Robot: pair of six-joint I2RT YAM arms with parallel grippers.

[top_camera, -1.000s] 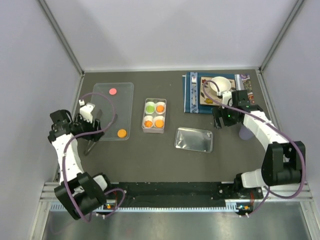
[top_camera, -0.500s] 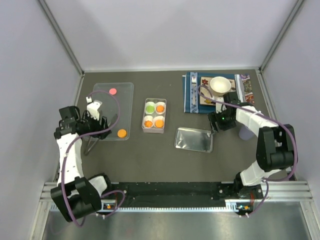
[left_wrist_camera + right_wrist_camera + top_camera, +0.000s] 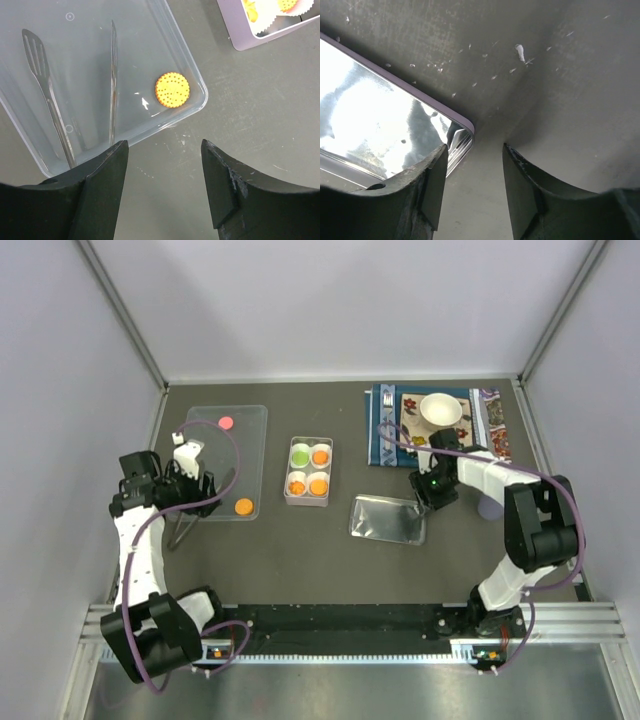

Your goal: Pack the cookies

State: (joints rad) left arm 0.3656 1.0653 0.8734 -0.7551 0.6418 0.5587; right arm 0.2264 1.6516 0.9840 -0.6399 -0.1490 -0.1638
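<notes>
An orange cookie (image 3: 243, 506) and a pink-red cookie (image 3: 226, 423) lie in a clear tray (image 3: 250, 440) on the left. The orange one also shows in the left wrist view (image 3: 172, 90), at the tray's corner. The white four-cup box (image 3: 308, 499) holds one green cookie (image 3: 299, 454) and three orange ones. My left gripper (image 3: 190, 488) (image 3: 162, 190) is open and empty, over the tray's near edge. My right gripper (image 3: 428, 502) (image 3: 472, 190) is open and empty, low at the far right corner of the shiny lid (image 3: 388, 519) (image 3: 380, 120).
Metal tongs (image 3: 111, 85) lie in the clear tray to the left of the orange cookie. A blue placemat (image 3: 380, 440) at the back right carries a white bowl (image 3: 440, 410) and a fork (image 3: 388, 425). A lavender object (image 3: 490, 508) sits behind the right arm.
My right gripper has moved left and nearer, from beside the placemat to the lid's far right corner. My left gripper shifted slightly right over the tray, then stayed still.
</notes>
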